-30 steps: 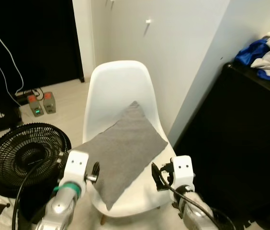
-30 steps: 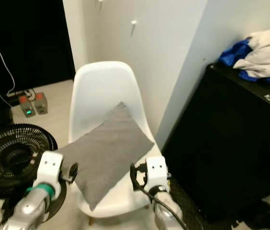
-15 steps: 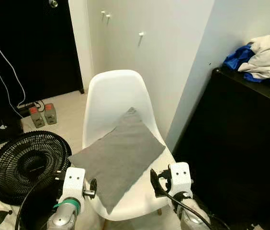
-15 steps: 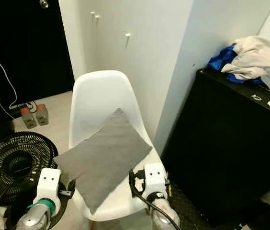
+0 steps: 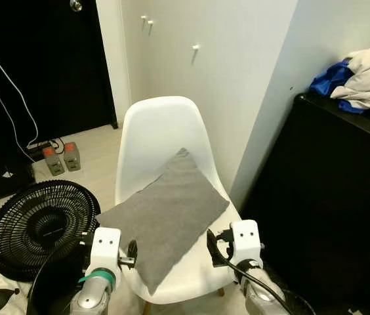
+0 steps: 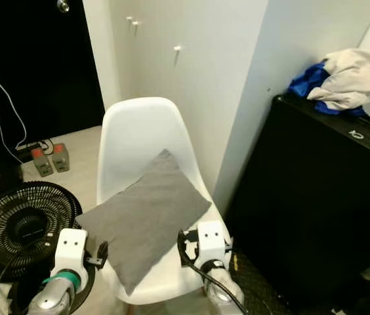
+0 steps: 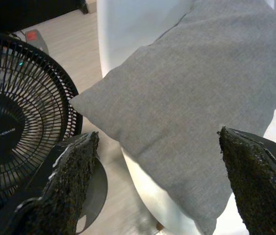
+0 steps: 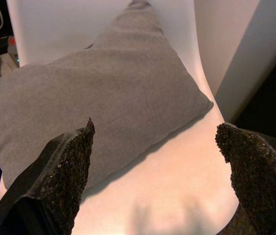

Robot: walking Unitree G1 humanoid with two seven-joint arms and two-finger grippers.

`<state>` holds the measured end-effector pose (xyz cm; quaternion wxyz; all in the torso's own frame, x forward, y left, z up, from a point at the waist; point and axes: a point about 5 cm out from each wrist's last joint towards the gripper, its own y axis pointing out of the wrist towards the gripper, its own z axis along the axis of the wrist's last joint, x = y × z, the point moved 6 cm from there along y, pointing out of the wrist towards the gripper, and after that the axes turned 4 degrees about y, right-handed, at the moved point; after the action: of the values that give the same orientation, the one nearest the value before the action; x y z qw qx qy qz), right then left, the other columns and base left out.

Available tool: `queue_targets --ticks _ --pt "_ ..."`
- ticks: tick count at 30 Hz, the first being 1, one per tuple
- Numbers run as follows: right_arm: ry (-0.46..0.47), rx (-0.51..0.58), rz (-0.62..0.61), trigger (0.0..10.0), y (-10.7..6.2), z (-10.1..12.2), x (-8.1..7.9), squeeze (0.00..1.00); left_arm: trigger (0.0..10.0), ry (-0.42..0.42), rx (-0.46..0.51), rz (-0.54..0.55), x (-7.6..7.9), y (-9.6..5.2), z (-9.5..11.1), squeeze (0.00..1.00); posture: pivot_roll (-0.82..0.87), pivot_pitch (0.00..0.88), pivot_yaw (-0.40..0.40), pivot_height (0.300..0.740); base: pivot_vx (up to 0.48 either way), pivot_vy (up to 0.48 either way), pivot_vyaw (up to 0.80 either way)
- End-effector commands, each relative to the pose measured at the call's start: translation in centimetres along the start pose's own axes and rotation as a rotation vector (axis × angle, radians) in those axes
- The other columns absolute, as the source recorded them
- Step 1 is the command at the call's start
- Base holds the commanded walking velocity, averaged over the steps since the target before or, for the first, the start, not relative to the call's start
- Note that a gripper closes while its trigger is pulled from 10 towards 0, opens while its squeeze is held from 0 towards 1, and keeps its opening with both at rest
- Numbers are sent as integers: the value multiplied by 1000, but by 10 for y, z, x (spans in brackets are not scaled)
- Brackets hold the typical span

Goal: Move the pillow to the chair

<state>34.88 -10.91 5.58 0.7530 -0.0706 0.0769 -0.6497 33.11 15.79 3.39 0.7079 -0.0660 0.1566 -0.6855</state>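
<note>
We saw the moulded white plastic chair [image 5: 162,141] with the flat grey fabric pillow [image 5: 163,215] lying slantwise on its seat, one corner up against the backrest and its left edge overhanging toward the round black floor fan [image 5: 41,223]. Over the last second both arms had shifted only slightly. The left tool [image 7: 152,186] and right tool [image 8: 152,161] were spread wide, gripping nothing. We judged the move done.

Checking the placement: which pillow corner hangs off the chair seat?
The left corner of the grey pillow, pointing toward the black fan, overhangs the white chair. The other corners lie over the seat or backrest.
</note>
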Motion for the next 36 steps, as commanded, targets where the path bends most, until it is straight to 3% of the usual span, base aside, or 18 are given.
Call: queue_targets --ticks 1,7,11,14,20,23,26,36 --pt "-26 -13 24 10000 2 -4 -4 0 10000 -5 -28 27 -7 0 -10 0 -24 40 13 740 0 0 0" --pt "-27 -11 44 10000 7 -3 -9 0 10000 -6 -27 42 -12 0 -9 0 0 42 2 740 0 0 0" --pt "4 -27 67 10000 15 -5 -17 0 10000 20 -28 85 -24 -3 -10 0 25 55 -8 740 0 0 0" --pt "23 -41 48 10000 16 -8 -11 0 10000 11 -44 110 -28 -4 -14 0 22 4 3 740 0 0 0" --pt "53 -29 9 10000 19 -4 0 0 10000 17 -37 66 -21 4 -10 0 -3 13 40 740 0 0 0" --pt "65 -8 -15 10000 19 4 7 0 10000 38 15 40 -13 11 8 0 -15 28 30 740 0 0 0" --pt "16 -24 -8 10000 18 -4 11 0 10000 33 -11 55 -7 9 2 0 -5 0 20 740 0 0 0" --pt "27 -16 46 10000 18 -3 3 0 10000 -4 -5 92 -10 -4 -5 0 12 25 -24 740 0 0 310"
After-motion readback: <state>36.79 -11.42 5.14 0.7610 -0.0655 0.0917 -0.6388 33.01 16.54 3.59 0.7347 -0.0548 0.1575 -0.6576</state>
